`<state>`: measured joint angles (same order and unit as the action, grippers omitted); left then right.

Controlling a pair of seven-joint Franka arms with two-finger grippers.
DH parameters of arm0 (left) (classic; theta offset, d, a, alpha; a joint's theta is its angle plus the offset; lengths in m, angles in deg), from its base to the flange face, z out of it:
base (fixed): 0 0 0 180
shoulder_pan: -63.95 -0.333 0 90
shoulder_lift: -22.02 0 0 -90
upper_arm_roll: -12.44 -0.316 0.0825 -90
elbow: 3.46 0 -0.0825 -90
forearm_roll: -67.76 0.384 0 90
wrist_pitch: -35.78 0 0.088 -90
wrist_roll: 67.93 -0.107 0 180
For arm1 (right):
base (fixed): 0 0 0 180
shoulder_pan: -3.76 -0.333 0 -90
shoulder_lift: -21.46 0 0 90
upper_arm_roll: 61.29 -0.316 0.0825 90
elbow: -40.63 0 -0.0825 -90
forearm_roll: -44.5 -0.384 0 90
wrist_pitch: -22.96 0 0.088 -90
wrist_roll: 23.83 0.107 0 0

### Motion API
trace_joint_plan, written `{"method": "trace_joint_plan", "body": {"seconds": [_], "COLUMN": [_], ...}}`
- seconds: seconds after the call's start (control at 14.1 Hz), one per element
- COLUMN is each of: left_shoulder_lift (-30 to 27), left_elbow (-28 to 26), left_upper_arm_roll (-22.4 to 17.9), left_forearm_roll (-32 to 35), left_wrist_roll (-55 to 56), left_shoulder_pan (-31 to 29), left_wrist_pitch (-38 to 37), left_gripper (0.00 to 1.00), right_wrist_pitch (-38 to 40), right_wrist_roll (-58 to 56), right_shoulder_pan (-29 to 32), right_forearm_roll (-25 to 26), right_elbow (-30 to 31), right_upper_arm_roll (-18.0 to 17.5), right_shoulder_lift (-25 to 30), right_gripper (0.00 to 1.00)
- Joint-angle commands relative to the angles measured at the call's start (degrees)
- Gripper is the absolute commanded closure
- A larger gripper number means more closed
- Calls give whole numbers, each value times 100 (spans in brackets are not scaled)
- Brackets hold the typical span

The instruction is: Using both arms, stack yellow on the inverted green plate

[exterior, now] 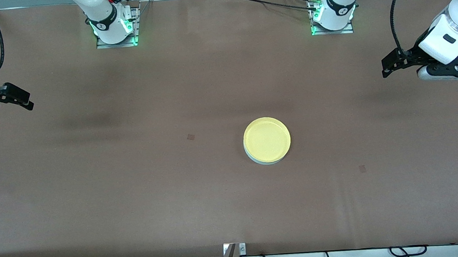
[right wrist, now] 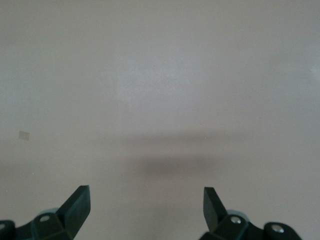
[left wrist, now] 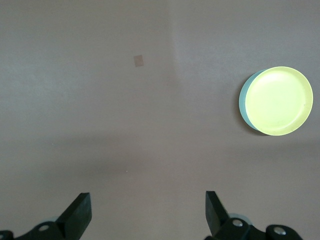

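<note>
The yellow plate (exterior: pixel 267 139) lies on top of the green plate (exterior: pixel 256 159) near the middle of the table; only a thin mint-green edge of the green plate shows under it. Both show in the left wrist view, the yellow plate (left wrist: pixel 278 101) over the green plate (left wrist: pixel 243 102). My left gripper (exterior: pixel 387 68) is open and empty, up in the air over the left arm's end of the table, well away from the plates; its jaws show in the left wrist view (left wrist: pixel 148 210). My right gripper (exterior: pixel 22 100) is open and empty over the right arm's end; its own view (right wrist: pixel 146 205) shows only bare table.
The brown table cover (exterior: pixel 135 185) has a small dark square mark (exterior: pixel 191 137) toward the right arm's end of the plates and another (exterior: pixel 362 168) toward the left arm's end. The arm bases (exterior: pixel 115 29) stand at the table's top edge. Cables lie past the front edge.
</note>
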<state>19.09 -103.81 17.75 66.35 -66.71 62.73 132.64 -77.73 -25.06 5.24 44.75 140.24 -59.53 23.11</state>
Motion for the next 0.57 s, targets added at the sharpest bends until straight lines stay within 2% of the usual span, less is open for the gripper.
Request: {"method": "trace_joint_plan", "body": {"seconds": [0.0, 0.5], "left_shoulder_lift": [-129, -129], "left_elbow": [-99, -81], "left_upper_arm_roll": [49, 49], "left_forearm_roll": [9, 9], "left_wrist_roll": [27, 27], "left_shoulder_pan": [-45, -36], "left_wrist_pitch": [34, 34], "left_gripper": [0, 0], "right_wrist_pitch": [-20, 41], "right_wrist_roll": [-45, -132], "right_shoulder_pan": [115, 274], "right_forearm_roll": [46, 28], "right_elbow": [-117, -196], "right_upper_arm_roll": [-88, -291], "right_shoulder_lift": [-77, -77], "right_gripper": [0, 0]}}
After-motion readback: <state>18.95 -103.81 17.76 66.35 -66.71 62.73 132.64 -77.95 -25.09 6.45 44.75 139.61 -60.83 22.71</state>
